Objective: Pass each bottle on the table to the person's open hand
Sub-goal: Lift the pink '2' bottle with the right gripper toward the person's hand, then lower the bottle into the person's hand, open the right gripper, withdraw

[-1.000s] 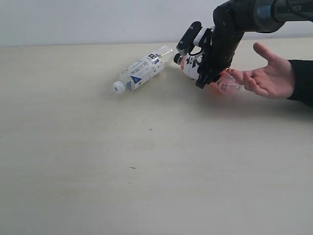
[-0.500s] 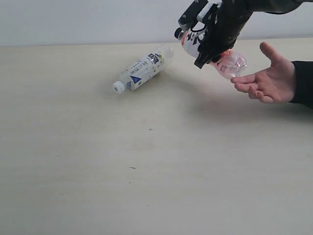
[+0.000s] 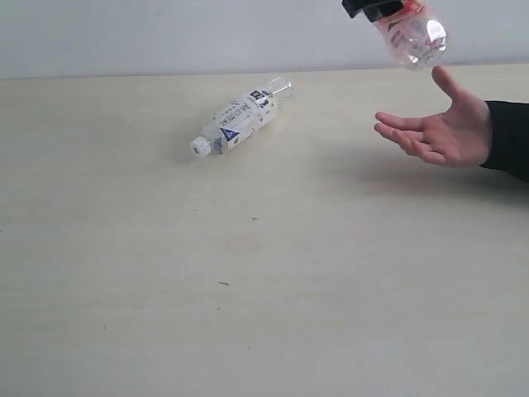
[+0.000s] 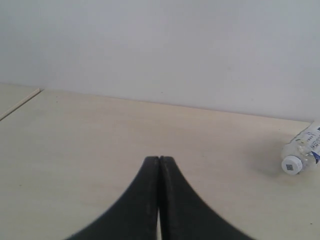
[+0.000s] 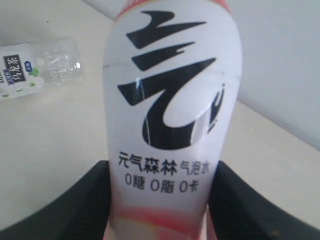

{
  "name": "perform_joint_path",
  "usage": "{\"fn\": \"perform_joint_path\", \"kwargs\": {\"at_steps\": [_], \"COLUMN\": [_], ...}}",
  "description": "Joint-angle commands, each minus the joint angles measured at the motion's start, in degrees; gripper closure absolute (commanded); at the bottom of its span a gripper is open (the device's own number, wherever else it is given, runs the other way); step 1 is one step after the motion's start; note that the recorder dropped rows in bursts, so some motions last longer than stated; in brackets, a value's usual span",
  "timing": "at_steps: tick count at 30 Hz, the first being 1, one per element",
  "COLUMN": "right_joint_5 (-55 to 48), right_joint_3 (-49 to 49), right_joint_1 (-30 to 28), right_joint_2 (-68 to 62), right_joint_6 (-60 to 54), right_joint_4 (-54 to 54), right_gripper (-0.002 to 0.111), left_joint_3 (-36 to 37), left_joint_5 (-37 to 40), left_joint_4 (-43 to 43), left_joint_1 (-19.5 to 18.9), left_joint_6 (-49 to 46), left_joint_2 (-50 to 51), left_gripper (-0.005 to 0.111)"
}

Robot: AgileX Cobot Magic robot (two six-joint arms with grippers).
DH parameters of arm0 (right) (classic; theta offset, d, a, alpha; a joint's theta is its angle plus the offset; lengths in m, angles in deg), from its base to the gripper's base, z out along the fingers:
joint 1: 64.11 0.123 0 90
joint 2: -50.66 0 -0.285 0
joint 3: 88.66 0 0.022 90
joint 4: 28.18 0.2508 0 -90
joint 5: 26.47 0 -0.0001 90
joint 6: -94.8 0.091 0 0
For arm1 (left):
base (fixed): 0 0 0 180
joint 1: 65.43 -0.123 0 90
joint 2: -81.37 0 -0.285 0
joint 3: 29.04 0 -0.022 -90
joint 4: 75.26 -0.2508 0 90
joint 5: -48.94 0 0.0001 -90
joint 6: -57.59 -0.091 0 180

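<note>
My right gripper [image 5: 159, 190] is shut on the pink-peach bottle [image 5: 172, 100], its black fingers [image 5: 75, 205] pressing both sides of the white label. In the exterior view that bottle [image 3: 411, 33] hangs at the top edge, clear base down, just above the person's open hand [image 3: 438, 128], which waits palm up at the right with a black sleeve. Only a sliver of the right gripper [image 3: 372, 8] shows there. The slim white-and-navy bottle [image 3: 240, 118] lies on its side on the table [image 3: 248, 273], also seen as bottle [image 4: 302, 152] and bottle [image 5: 35, 70]. My left gripper [image 4: 159, 160] is shut and empty.
A pale wall [image 3: 165, 33] runs behind the table's far edge. A few tiny dark specks [image 3: 224, 284] mark the wood. A seam or edge [image 4: 20, 102] shows on the table in the left wrist view.
My right gripper has lifted the pink-peach bottle off the table, up and to the right, until it hangs over the hand. The hand shifted slightly. The slim bottle stayed put.
</note>
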Motion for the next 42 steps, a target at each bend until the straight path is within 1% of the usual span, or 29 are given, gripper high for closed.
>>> {"fn": "perform_joint_path", "kwargs": {"at_steps": [1,3,7,10,13,17,22,28,35,38,42], "right_joint_5": [-8.1,-6.1,-2.1,-4.9,-11.5,-13.6,-15.6,-13.6,-7.4,-6.9,-3.1], "right_joint_3": [-0.8,-6.8,-17.4,-20.4,-21.0,-21.0,-21.0,-21.0,-21.0,-21.0,-21.0], "right_joint_1": [0.0,0.0,0.0,0.0,-0.1,-0.3,-5.0,-9.8,-10.3,-10.4,-10.4], "right_joint_2": [4.8,10.2,20.9,24.8,25.9,24.7,20.2,13.7,7.5,5.7,4.8], "right_joint_6": [2.1,2.3,6.6,8.7,11.9,12.9,14.2,11.3,7.7,6.1,6.6], "right_joint_4": [5.0,8.4,8.4,8.5,7.4,5.7,4.2,5.1,6.9,6.2,3.8], "right_gripper": [0.108,0.108,0.108,0.108,0.108,0.108,0.108,0.108,0.108,0.108,0.108], "left_joint_3": [0.0,0.0,0.0,0.0,0.0,0.0,0.0,0.0,0.0,0.0,0.0], "left_joint_5": [-0.1,-0.1,-0.1,-0.1,-0.1,-0.1,-0.1,-0.1,-0.1,-0.1,-0.1], "left_joint_4": [0.1,0.1,0.1,0.1,0.1,0.1,0.1,0.1,0.1,0.1,0.1], "left_joint_1": [0.3,0.3,0.3,0.3,0.3,0.3,0.3,0.3,0.3,0.3,0.3], "left_joint_6": [0.0,0.0,0.0,0.0,0.0,0.0,0.0,0.0,0.0,0.0,0.0], "left_joint_2": [-0.4,-0.4,-0.4,-0.4,-0.4,-0.4,-0.4,-0.4,-0.4,-0.4,-0.4], "left_gripper": [0.107,0.107,0.107,0.107,0.107,0.107,0.107,0.107,0.107,0.107,0.107]}}
